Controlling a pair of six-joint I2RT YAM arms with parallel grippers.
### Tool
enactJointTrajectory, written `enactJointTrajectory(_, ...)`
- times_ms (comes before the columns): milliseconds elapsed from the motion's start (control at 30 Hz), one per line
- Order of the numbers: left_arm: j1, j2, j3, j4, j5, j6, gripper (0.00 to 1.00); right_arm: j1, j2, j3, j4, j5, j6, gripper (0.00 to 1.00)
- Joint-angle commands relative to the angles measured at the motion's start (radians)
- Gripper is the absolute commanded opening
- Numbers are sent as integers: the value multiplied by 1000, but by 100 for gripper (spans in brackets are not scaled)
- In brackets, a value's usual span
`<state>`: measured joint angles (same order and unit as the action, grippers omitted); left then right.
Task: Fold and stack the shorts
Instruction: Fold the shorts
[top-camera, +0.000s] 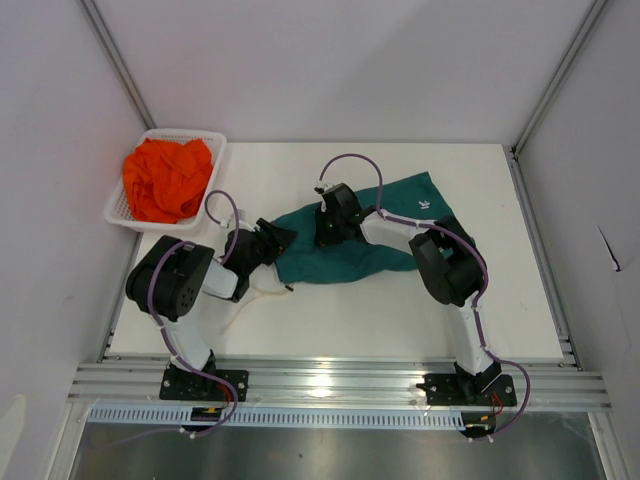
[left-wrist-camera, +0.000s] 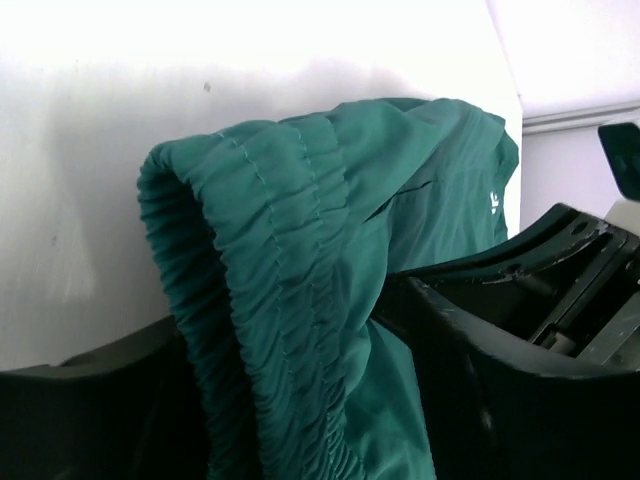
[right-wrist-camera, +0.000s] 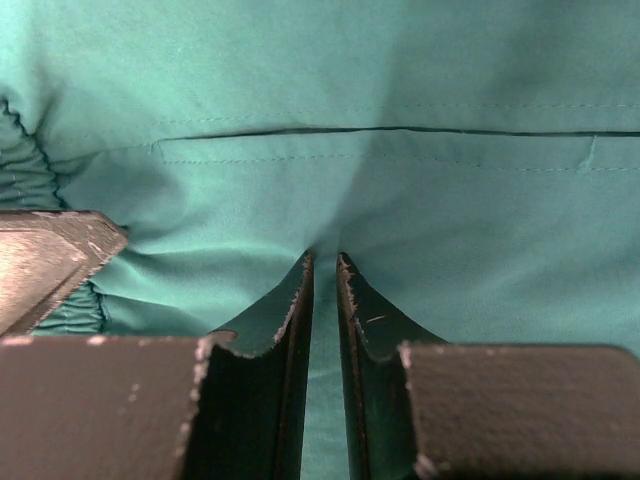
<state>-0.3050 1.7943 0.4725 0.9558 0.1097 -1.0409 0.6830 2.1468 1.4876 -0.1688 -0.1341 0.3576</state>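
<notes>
Top external view: teal shorts lie at the centre of the counter, orange shorts heaped in the far-left basket. Limp, light cloth, likely best held by its elastic waistband. Only the right wrist shows the right claw clenched on teal fabric. The left wrist shows the waistband between the fingers of the left claw, grip uncertain.

Basket back left, shorts on table

Bare table lies open right of the teal shorts and toward the near edge; the white mesh basket fills the far-left corner, seemingly against the wall.
</notes>
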Motion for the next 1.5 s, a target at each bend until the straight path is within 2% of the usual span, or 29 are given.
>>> enactJointTrajectory(0, -19, -15, -31, -23, 25, 41, 67, 1, 38, -20, -48, -24, -8, 18)
enactJointTrajectory(67, -19, -33, -53, -25, 24, 50, 64, -2, 39, -20, -47, -30, -6, 18)
enactJointTrajectory(267, -19, -102, -93, -51, 48, 84, 67, -10, 44, -23, -38, -36, 1, 18)
enactJointTrajectory(367, -19, -104, -87, -35, 68, 85, 60, -10, 44, -26, -28, -45, 11, 18)
enactJointTrajectory(467, -19, -86, -62, -19, 94, 82, 48, -7, 41, -29, -20, -55, 17, 18)
enactJointTrajectory(500, -19, -82, -57, -19, 99, 75, 39, -7, 39, -32, -20, -55, 18, 18)
enactJointTrajectory(567, -19, -79, -37, -43, 99, 74, 27, -10, 27, -38, -15, -55, 18, 18)
enactJointTrajectory(600, -19, -82, -28, -60, 97, 81, 17, -10, 21, -49, -12, -56, 18, 18)
enactJointTrajectory(700, -19, -102, 3, -156, 82, 96, 0, -20, -8, -61, -1, -62, 21, 18)
enactJointTrajectory(800, -19, -133, 49, -299, 67, 125, 0, -26, -40, -70, -5, -64, 20, 21)
enactJointTrajectory(833, -17, -141, 79, -352, 59, 134, 0, -28, -54, -84, -6, -62, 18, 26)
enactJointTrajectory(933, -17, -168, 176, -581, 27, 186, 0, -48, -122, -111, -3, -50, 9, 33)
enactJointTrajectory(1000, -16, -179, 242, -754, -4, 221, 0, -75, -162, -150, 3, -52, 3, 34)
enactJointTrajectory(1100, -16, -194, 334, -894, -59, 266, 0, -115, -241, -208, 6, -45, -8, 36)
enactJointTrajectory(1133, -14, -196, 371, -987, -71, 274, 0, -123, -281, -226, 11, -41, -8, 37)
enactJointTrajectory(1200, -13, -193, 416, -1043, -77, 291, 0, -140, -317, -285, 35, -38, 1, 36)
enactJointTrajectory(1300, -11, -178, 469, -1120, -53, 309, 0, -163, -373, -383, 106, -27, 30, 32)
enactJointTrajectory(1400, -11, -153, 529, -1200, -54, 334, 0, -204, -424, -479, 262, -48, 124, 21)
enactJointTrajectory(1433, -11, -148, 549, -1218, -57, 340, 0, -214, -433, -551, 312, -56, 180, 13)
enactJointTrajectory(1467, -9, -142, 569, -1256, -62, 349, 0, -224, -442, -582, 400, -53, 205, 8)
